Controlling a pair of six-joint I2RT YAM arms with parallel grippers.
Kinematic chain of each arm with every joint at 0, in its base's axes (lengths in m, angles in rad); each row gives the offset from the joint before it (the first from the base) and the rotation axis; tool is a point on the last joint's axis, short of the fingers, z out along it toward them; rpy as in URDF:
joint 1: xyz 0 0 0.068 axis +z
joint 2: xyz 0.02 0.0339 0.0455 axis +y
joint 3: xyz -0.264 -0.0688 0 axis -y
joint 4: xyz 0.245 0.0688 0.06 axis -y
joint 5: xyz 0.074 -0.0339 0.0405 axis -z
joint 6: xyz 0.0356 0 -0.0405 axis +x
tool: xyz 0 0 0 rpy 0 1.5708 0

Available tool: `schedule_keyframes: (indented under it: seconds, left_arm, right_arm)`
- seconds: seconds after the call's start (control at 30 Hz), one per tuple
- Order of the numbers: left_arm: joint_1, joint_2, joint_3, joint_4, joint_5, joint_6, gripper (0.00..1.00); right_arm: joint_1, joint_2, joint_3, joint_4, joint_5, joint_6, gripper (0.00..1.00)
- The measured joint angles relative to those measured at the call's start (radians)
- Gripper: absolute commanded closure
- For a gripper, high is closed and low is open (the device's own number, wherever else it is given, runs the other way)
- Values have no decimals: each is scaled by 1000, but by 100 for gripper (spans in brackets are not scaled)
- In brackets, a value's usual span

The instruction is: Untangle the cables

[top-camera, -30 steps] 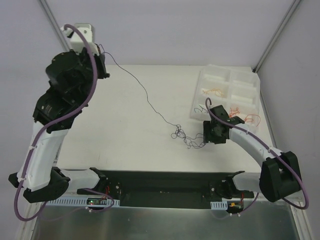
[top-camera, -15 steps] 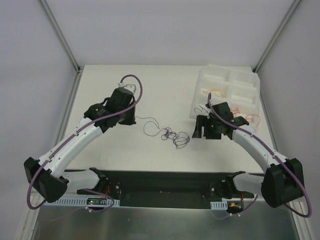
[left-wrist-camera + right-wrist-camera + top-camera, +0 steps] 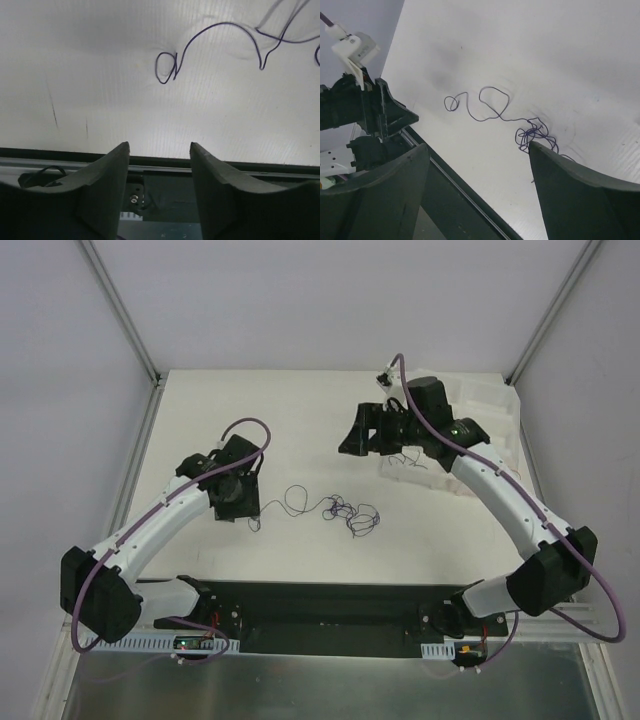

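Nothing legible showed in any view: no text, label, brand, number or sign could be read on the white table top [image 3: 300, 410], the white compartmented plastic tray [image 3: 495, 405], the black-and-white left arm [image 3: 150, 532] or the right arm [image 3: 497, 490].

White tabletop [image 3: 300, 420] here, and at its far right corner sits a white compartmented tray [image 3: 495, 402], only partly showing. A black rail [image 3: 330, 612] runs along the near edge. Two thin dark scuffs [image 3: 52, 107] mark the tabletop close to that edge.
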State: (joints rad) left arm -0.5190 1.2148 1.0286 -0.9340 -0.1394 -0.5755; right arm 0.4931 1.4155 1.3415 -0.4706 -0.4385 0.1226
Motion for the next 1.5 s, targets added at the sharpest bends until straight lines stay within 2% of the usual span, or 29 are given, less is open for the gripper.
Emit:
schedule_keyframes:
  seconds: [0.1, 0.17, 0.23, 0.37, 0.4, 0.47, 0.57, 0.63, 0.67, 0.8, 0.83, 1.0, 1.2, 1.5]
  left_arm:
    - [3, 2, 0, 12, 20, 10, 28]
    - [3, -2, 0, 40, 52, 26, 28]
    - [3, -10, -1, 106, 115, 50, 33]
    - [3, 6, 9, 234, 270, 94, 53]
    - [3, 26, 21, 257, 294, 101, 54]
    - [2, 69, 43, 298, 344, 114, 47]
    - [1, 112, 54, 351, 400, 123, 31]
    - [-4, 127, 54, 374, 434, 125, 30]
    - [-9, 135, 55, 389, 456, 127, 31]
    - [-66, 236, 101, 426, 528, 176, 55]
    - [-80, 275, 121, 435, 541, 195, 55]
    - [-103, 458, 216, 481, 560, 271, 41]
    - [-99, 592, 302, 519, 593, 367, 35]
    - [-62, 638, 287, 573, 748, 496, 36]
  right_arm:
    - [11, 35, 74, -26, 10, -1, 20]
    - [8, 71, 76, -52, 1, -5, 23]
    - [6, 114, 61, -74, -9, -9, 24]
    - [5, 180, -16, -117, -17, -21, 27]
    - [5, 183, -37, -127, -20, -25, 27]
    - [5, 183, -70, -138, -27, -33, 27]
    - [5, 183, -108, -134, -35, -43, 27]
    - [5, 183, -145, -124, -39, -50, 27]
    - [5, 183, -165, -118, -39, -53, 26]
    - [6, 183, -232, -113, -36, -64, 26]
    - [6, 183, -236, -112, -37, -64, 26]
    - [6, 183, -239, -83, -55, -41, 30]
    - [-17, 183, -271, -20, -132, 43, 33]
    - [-129, 173, -347, 10, -211, 79, 34]
